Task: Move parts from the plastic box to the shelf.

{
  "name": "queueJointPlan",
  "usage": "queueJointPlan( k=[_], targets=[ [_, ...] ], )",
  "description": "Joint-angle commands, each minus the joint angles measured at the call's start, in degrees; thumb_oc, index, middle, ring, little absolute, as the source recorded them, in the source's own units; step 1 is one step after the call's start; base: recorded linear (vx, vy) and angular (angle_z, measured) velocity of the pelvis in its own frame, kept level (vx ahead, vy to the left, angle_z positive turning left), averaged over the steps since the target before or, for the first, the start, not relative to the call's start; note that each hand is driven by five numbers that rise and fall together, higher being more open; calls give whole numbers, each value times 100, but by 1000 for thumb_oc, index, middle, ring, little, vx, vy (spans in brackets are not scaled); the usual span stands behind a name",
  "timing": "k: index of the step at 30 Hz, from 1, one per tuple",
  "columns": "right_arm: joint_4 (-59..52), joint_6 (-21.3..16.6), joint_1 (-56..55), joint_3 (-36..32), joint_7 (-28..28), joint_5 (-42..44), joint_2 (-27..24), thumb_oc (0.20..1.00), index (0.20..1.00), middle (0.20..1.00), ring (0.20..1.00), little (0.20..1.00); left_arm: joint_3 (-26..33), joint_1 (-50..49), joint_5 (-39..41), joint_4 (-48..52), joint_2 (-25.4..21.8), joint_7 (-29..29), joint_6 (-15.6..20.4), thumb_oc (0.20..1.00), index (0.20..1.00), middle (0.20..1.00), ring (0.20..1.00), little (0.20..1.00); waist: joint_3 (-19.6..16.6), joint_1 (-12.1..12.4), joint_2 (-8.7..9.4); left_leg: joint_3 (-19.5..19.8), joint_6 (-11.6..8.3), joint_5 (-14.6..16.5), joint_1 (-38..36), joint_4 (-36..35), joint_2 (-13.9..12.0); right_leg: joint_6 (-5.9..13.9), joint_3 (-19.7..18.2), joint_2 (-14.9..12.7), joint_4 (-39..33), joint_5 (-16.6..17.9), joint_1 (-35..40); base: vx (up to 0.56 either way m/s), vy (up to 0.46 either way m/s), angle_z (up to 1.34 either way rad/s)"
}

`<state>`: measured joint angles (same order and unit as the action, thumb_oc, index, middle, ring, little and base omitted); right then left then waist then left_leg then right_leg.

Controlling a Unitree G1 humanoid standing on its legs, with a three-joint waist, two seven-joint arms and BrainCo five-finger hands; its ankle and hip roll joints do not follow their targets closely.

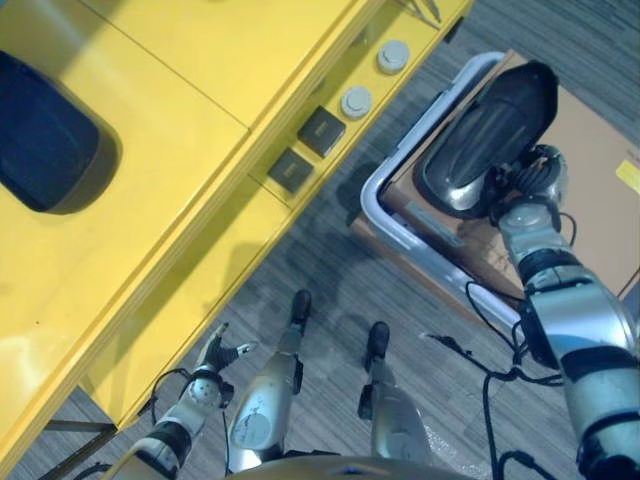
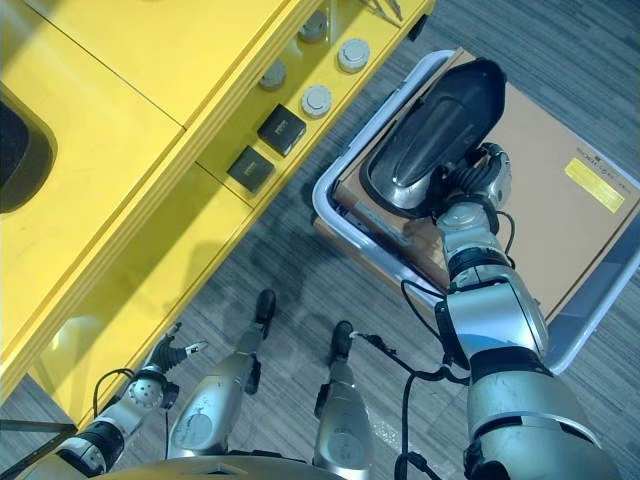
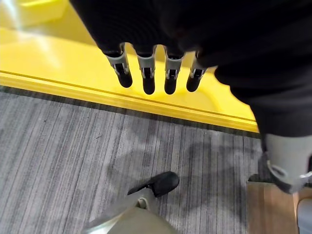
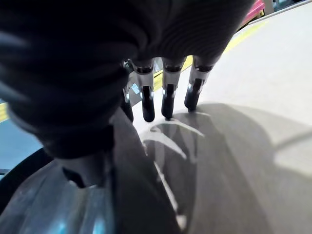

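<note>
Fingers of my right hand (image 2: 478,172) are closing around the dark part (image 2: 432,135), which lies in the plastic box (image 2: 335,215); my left hand (image 1: 215,352) hangs relaxed beside the yellow shelf (image 1: 200,120).

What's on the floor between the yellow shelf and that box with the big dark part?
Only bare grey carpet lies between the yellow shelf and the plastic box, shown in both eye views.
</note>
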<state>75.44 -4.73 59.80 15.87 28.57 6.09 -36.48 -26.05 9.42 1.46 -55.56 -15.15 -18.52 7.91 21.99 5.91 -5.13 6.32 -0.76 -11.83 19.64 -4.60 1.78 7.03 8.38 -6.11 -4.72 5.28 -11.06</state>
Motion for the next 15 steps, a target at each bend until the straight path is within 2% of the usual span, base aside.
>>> queueJointPlan(
  k=[1,5,10,12,14,15],
  targets=[
    [437,286,-92,597,-293,-626,190,200,200,200,200,200,-268,213,-144,-158,90,-54,32,1000,1000,1000,1000,1000,-299,61,28,-189,-324,496,-241,-40,-77,370,-265,-366,-28,154,-119,0,0,0],
    [265,394,-219,737,-229,-1133,93,200,200,200,200,200,-229,311,-138,491,-62,-128,91,1000,1000,1000,1000,1000,-398,-15,129,-235,-305,557,-402,-40,-103,362,-294,-338,-28,127,6,7,-12,0],
    [221,450,-506,821,-499,-1344,98,200,200,200,200,200,-521,651,-650,1233,-359,79,71,1000,1000,1000,1000,1000,-638,-158,268,-336,-281,671,-758,-38,-164,327,-304,-307,-28,16,326,26,-30,-1],
    [97,428,-708,898,-604,-1494,335,200,200,200,200,200,-504,921,-412,1509,-315,189,92,1000,1000,1000,1000,1000,-856,-279,358,-441,-253,762,-997,-17,-202,306,-364,-287,-28,-49,517,44,-56,-14],
    [8,408,-806,931,-655,-1523,446,200,200,200,200,200,-451,990,-268,1550,-265,220,105,1000,1000,1000,1000,1000,-915,-316,392,-483,-247,785,-1080,-11,-214,296,-401,-281,-28,-60,565,38,-44,-28],
    [-92,407,-865,996,-725,-1586,579,200,200,200,200,200,-333,1091,61,1498,-169,264,95,1000,1000,1000,1000,1000,-1004,-366,439,-539,-250,808,-1186,-4,-231,285,-438,-272,-18,-83,638,77,-97,-28]
  ],
)
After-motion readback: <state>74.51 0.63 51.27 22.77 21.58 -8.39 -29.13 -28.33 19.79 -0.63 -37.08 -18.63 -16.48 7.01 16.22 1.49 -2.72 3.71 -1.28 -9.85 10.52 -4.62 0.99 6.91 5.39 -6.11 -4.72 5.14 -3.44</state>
